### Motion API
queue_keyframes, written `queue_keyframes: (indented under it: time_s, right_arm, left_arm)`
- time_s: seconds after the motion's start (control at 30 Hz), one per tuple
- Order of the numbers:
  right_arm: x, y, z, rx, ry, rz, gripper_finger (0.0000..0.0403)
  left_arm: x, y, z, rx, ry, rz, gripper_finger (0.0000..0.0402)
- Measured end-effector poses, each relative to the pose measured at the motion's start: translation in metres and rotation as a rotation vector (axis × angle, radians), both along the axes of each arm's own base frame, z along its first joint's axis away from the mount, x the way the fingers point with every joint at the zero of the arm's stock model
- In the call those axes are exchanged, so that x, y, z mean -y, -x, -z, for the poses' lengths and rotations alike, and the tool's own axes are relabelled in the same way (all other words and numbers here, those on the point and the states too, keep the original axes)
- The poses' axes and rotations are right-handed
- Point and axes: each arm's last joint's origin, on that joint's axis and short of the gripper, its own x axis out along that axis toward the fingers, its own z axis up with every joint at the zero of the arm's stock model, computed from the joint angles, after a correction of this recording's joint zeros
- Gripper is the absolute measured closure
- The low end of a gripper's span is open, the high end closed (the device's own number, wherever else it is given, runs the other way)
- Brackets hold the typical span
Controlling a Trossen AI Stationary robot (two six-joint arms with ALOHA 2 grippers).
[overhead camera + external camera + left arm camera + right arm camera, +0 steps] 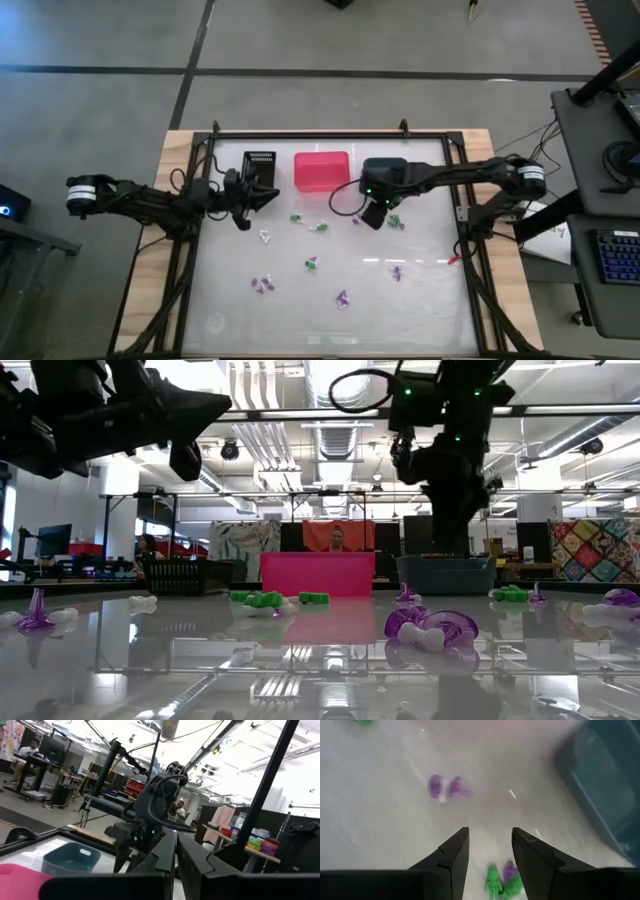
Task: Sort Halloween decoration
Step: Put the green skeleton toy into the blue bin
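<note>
A purple trinket (432, 628) lies closest to the low camera on the glass table (420, 300), with other green, purple and white trinkets scattered across it. The right gripper (490, 851) hovers with fingers apart above a green and purple trinket pair (502, 879), beside the teal bin (383, 172). The left gripper (272, 194), fingers together and empty, hangs near the black bin (260, 166), left of the pink bin (321, 170).

We find no readable text, label, brand, number or sign on anything in these four views of the table.
</note>
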Motion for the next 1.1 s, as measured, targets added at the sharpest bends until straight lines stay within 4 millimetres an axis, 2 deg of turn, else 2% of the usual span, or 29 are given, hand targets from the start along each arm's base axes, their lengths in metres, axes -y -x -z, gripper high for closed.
queue_keyframes:
  time_s: [0.23,0.43,0.6,0.83,0.97,1.1]
  right_arm:
    - [-0.022,-0.025,-0.007,0.024,0.056,-0.313,0.0261]
    - [-0.046,-0.046,-0.012,0.231,0.158,-0.48,0.0261]
    - [-0.053,-0.06,-0.018,0.387,0.214,-0.531,0.0261]
    - [-0.054,-0.073,-0.031,0.57,0.259,-0.506,0.0261]
    - [-0.054,-0.077,-0.035,0.622,0.278,-0.508,0.0261]
    - [-0.054,-0.077,-0.037,0.623,0.337,-0.585,0.0261]
  left_arm:
    - [0.001,-0.001,-0.002,0.01,0.1,0.045,0.04]
    - [0.003,-0.001,-0.002,0.016,0.121,0.066,0.04]
    - [0.004,-0.001,-0.002,0.015,0.121,0.07,0.04]
    - [0.004,-0.001,-0.002,0.014,0.115,0.068,0.04]
    - [0.004,-0.001,-0.002,0.014,0.115,0.062,0.04]
    - [0.004,-0.001,-0.002,0.014,0.116,0.06,0.04]
